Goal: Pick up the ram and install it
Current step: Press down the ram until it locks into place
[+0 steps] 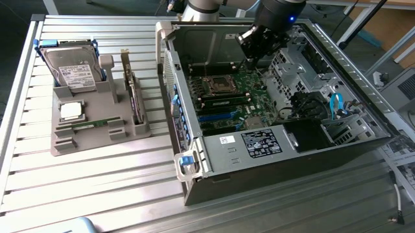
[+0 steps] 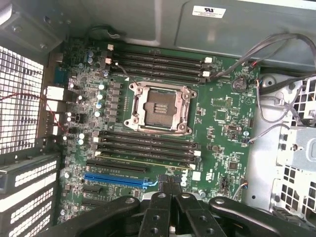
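Inside, the open computer case (image 1: 272, 145) lies on its side on the slatted metal table (image 1: 97, 179), with its green motherboard (image 2: 222, 113) facing up. At the board's middle sits an empty processor socket (image 2: 158, 106) in its metal frame, and rows of long dark memory slots (image 2: 148, 145) run on either side of it; whether one of the slots near the socket already carries a stick cannot be told for sure, though a pale greenish strip shows along the lowest of them in the wrist view. A blue expansion slot (image 2: 116, 180) lies just beyond those rows. At the case's far end, toward the exterior view's right, a metal drive cage (image 1: 350, 124) holds a blue cable (image 1: 335, 104) and a tangle of dark wiring. The gripper (image 2: 170, 190) hangs within the case above the motherboard, its two dark fingers (image 2: 158, 217) pressed together with no gap between them and nothing held. Close beside the case, toward the exterior view's left, a grey parts holder (image 1: 97, 131) stands on the table. In its compartments are a hard drive (image 1: 75, 70) leaning upright at the back, a dark expansion card (image 1: 133, 92) standing on edge along the side nearest the case, a square silver processor (image 1: 71, 110) lying flat, and the ram (image 1: 96, 124), a thin green stick resting in a low cradle near the holder's front.
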`<state>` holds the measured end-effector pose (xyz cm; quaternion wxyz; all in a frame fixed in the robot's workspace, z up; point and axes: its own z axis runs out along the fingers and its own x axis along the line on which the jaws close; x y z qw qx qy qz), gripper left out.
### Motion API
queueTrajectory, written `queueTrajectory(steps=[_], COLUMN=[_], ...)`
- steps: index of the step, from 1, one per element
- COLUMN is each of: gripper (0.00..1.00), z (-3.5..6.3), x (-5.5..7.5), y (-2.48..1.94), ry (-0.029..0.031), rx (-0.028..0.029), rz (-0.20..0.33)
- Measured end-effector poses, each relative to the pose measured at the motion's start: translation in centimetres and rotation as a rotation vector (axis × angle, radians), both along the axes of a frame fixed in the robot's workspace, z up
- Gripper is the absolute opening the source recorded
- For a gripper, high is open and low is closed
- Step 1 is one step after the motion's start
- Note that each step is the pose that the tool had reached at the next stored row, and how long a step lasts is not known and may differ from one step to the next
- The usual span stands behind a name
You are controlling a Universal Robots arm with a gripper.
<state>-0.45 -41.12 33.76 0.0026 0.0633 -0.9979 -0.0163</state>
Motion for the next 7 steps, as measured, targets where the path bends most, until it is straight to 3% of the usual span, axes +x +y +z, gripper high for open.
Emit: queueTrajectory(steps=[7], gripper=[0.11], z=[0.0], x=[-0.1], y=[0.0], ry=[0.0013], rx=[0.0001], rz=[0.0])
